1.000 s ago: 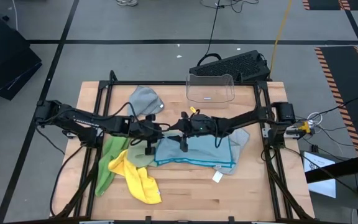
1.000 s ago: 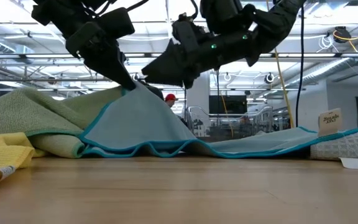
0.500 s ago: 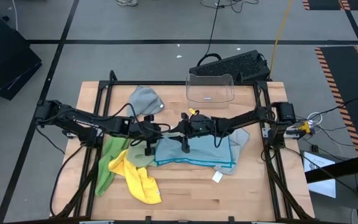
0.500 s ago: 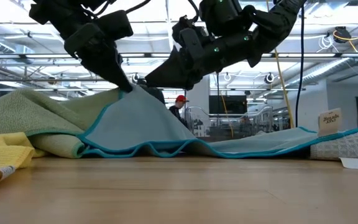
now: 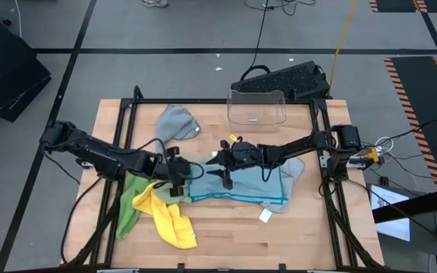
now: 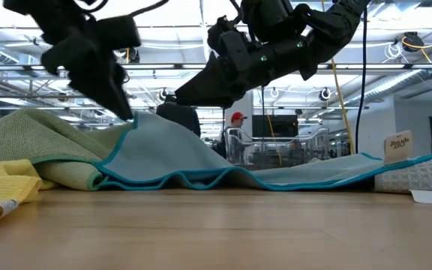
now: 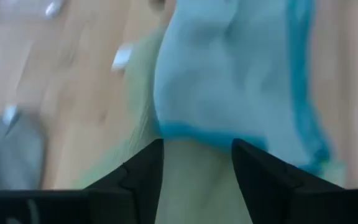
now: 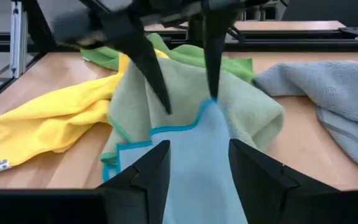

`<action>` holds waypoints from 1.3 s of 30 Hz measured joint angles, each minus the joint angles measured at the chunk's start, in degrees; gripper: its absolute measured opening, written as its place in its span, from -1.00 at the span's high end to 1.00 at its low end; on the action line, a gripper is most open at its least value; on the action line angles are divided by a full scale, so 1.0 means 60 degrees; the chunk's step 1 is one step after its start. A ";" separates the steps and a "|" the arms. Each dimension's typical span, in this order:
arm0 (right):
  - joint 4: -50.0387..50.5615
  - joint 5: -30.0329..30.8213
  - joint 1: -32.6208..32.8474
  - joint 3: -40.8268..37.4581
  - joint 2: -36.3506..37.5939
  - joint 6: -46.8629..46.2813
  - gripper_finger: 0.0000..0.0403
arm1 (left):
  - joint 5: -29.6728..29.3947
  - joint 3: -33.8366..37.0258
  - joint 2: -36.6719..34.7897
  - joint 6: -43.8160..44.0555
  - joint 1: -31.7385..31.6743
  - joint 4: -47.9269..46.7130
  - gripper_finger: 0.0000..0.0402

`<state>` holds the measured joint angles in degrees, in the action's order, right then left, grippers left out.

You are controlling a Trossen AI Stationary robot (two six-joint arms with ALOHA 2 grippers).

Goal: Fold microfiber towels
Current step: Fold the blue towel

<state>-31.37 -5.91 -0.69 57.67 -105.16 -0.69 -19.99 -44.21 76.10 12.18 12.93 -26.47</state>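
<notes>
Light blue towel (image 5: 237, 186) spread mid-table, one corner draped over sage green towel (image 5: 174, 191); already folded in half. Yellow towel (image 5: 169, 218), bright green towel (image 5: 131, 199), grey towel (image 5: 177, 121) unfolded alongside. Left gripper (image 5: 180, 177) open over that corner, empty. Right gripper (image 5: 212, 164) open, empty, above the blue cloth.

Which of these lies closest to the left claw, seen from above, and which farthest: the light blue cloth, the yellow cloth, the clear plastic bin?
From the left gripper, in the high view:
1. The light blue cloth, right at the fingertips, spread toward the right arm's side.
2. The yellow cloth, a little off, toward the table's near edge.
3. The clear plastic bin, farthest, at the table's far edge.
</notes>
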 joint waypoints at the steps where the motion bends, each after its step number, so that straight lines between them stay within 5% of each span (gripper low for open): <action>1: -0.0093 0.0002 -0.0002 -0.0002 0.0000 -0.0007 0.22 | -0.0208 0.0000 0.0002 0.0252 0.0092 -0.0315 0.04; 17: -0.0204 -0.0022 -0.0248 0.0142 0.0000 -0.0089 0.22 | -0.2008 0.0180 -0.0001 0.1819 0.0046 -0.0327 0.24; 27: 0.1371 -0.0055 0.0321 0.0138 0.0001 0.0547 0.22 | -0.1672 0.1474 -0.0001 0.0309 -0.0240 0.2396 0.05; 39: 0.1352 -0.0006 0.0891 0.0138 0.0004 0.0918 0.22 | -0.0327 0.1479 -0.0030 -0.0661 -0.0233 0.3317 0.19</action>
<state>-23.26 -5.95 4.66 58.50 -105.14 4.82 -21.95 -35.33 75.92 8.22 11.53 -6.57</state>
